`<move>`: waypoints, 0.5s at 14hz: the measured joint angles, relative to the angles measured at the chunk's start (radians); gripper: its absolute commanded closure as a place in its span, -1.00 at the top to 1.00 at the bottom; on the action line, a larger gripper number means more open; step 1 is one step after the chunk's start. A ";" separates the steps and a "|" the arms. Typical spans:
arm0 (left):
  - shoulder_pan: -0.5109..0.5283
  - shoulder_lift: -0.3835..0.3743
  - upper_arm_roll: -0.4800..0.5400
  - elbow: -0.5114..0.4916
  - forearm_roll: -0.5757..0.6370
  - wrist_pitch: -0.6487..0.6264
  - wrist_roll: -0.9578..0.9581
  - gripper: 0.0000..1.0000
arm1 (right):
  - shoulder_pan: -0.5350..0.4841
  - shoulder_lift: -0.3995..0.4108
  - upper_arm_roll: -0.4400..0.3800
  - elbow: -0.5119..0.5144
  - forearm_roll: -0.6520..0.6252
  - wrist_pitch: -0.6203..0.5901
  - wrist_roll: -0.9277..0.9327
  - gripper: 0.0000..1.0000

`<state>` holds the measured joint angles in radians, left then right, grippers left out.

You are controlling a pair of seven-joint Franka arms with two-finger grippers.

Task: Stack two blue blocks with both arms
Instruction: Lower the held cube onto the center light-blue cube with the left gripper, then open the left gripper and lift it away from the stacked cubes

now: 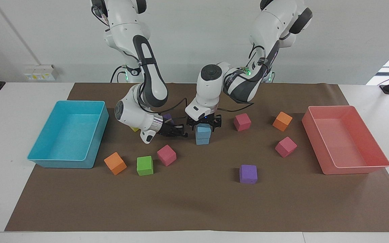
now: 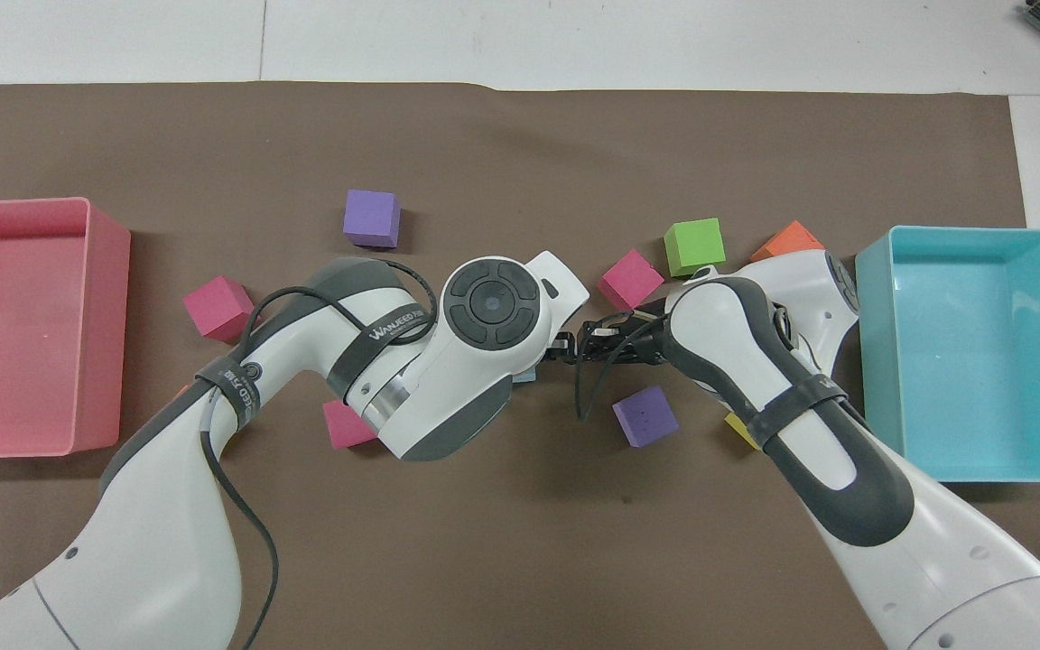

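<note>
Left gripper (image 1: pixel 203 124) spread wide around upper blue block (image 1: pixel 203 130), which sits on lower blue block (image 1: pixel 202 138) mid-mat. I see fingers flanking upper cube; can't confirm contact. Right gripper (image 1: pixel 182 133) shut, empty, low over mat just beside stack, toward turquoise tray (image 1: pixel 46 158). Pink cube (image 1: pixel 166 155) near stack.

Turquoise tray (image 1: pixel 67 135) mid-left of facing frame, pink tray (image 1: pixel 346 140) mid-right; green cube (image 1: pixel 145 165) & orange cube (image 1: pixel 115 163) lower left, purple cube (image 1: pixel 248 174) lower centre.
</note>
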<state>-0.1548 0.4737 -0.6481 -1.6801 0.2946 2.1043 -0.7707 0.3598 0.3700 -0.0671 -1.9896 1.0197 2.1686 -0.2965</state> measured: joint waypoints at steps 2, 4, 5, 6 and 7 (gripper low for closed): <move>0.001 -0.009 -0.001 0.010 -0.005 -0.015 0.000 1.00 | 0.000 0.000 0.000 0.000 0.000 0.000 0.000 -1.00; 0.001 -0.038 -0.001 0.021 -0.057 -0.032 -0.001 1.00 | 0.000 0.000 0.001 0.000 0.000 0.000 0.000 -1.00; 0.002 -0.058 0.001 0.024 -0.093 -0.039 -0.001 1.00 | 0.000 0.000 0.001 0.000 0.000 0.000 0.000 -1.00; 0.003 -0.084 0.006 0.025 -0.127 -0.049 -0.001 1.00 | 0.000 0.000 0.001 0.000 0.000 0.000 0.000 -1.00; 0.003 -0.108 0.015 0.025 -0.145 -0.067 -0.001 1.00 | 0.000 0.000 0.001 0.000 0.000 0.000 0.000 -1.00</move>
<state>-0.1516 0.3655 -0.6333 -1.6546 0.1493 2.0377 -0.7714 0.3602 0.3700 -0.0666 -1.9896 1.0197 2.1686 -0.2965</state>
